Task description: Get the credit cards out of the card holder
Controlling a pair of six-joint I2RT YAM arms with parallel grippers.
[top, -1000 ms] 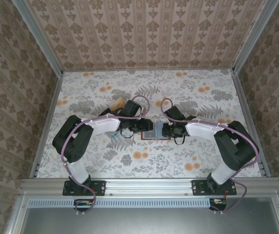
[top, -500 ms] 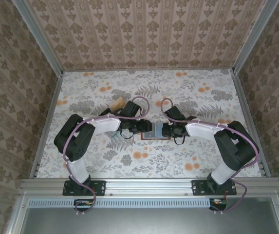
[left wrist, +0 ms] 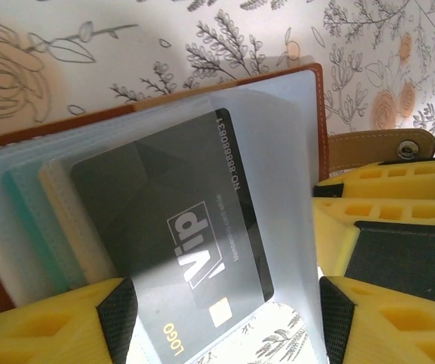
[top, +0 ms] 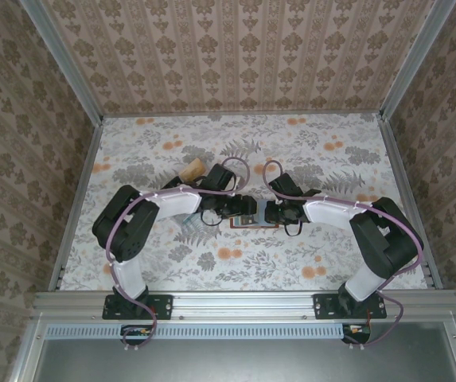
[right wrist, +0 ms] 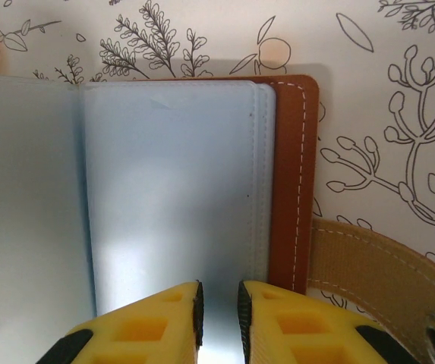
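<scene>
Centrally on a floral-print table [top: 331, 263]: an open card holder [top: 255, 220], with one arm reaching in from each side.

Just left of the card holder, the left gripper [left wrist: 221, 326], its yellow fingers [left wrist: 42, 330] spread wide, straddling the near end of the black card [left wrist: 164, 205] without clamping it. Just right of the card holder, the right gripper [right wrist: 217, 311], nearly closed, its fingers slightly apart over a pale blue-grey pocket page.

Inside the card holder, all three credit cards: black card uppermost in a frosted sleeve [left wrist: 278, 144], with slivers of the tan card [left wrist: 58, 205] and teal card [left wrist: 20, 227] peeking out beside it, nearer the holder's brown cover edge.

Likely step in hand: drawing the black card out of its sleeve. To do it well:
- Close on the card's end alone, not on the floppy sleeve. Hard to tell whether that end clears the sleeve mouth.
- Pull straight along the sleeve, slowly, without twisting.
- Steady the holder on the right side, or risk dragging the whole holder along.

Materials and shapes:
- Smooth reddish-brown leather cover with pale stitching.
- Tan strap [right wrist: 369, 265] ending in a metal snap [left wrist: 408, 149].
- Thin, translucent, probably slippery sleeves.
- Flat, stiff, glossy plastic cards with rounded corners, the black one printed with a white "Vip" and a gold "LOGO".
- Blocky yellow fingers with dark pads.
</scene>
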